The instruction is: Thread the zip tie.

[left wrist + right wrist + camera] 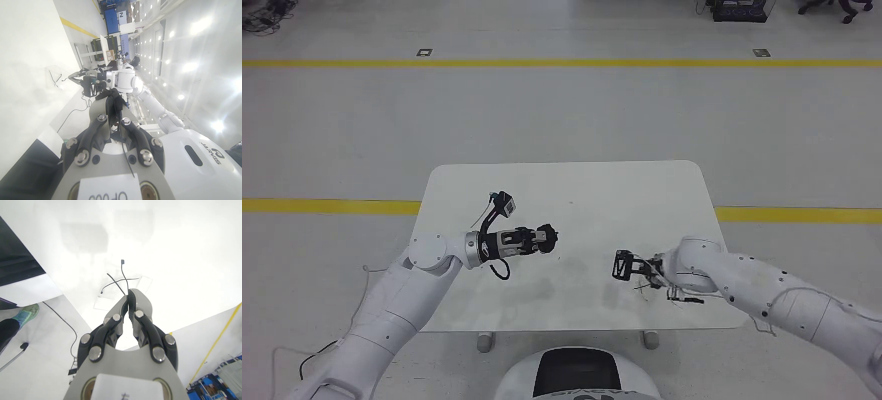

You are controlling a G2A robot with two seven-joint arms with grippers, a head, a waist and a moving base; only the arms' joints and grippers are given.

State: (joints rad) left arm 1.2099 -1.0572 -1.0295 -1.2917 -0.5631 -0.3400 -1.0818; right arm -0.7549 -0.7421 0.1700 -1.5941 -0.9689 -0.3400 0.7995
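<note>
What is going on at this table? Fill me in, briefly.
A two-armed robot is working on threading a zip tie. Its left gripper is shut on a black zip tie, with the strap trailing back through its grip. The right gripper is shut on a second zip tie, whose head sticks out past its tip. The two grippers are held apart over the table, so nothing is threaded yet.

Left gripper (551, 238), zip tie (129, 164) between its fingers (98, 108), over the surface's (572, 185) middle; right gripper (619, 266), gripping a second zip tie (124, 276), apart to its right, nearer the robot-side edge, beside a sheet (146, 281) bearing two crossed ties (115, 282).
</note>
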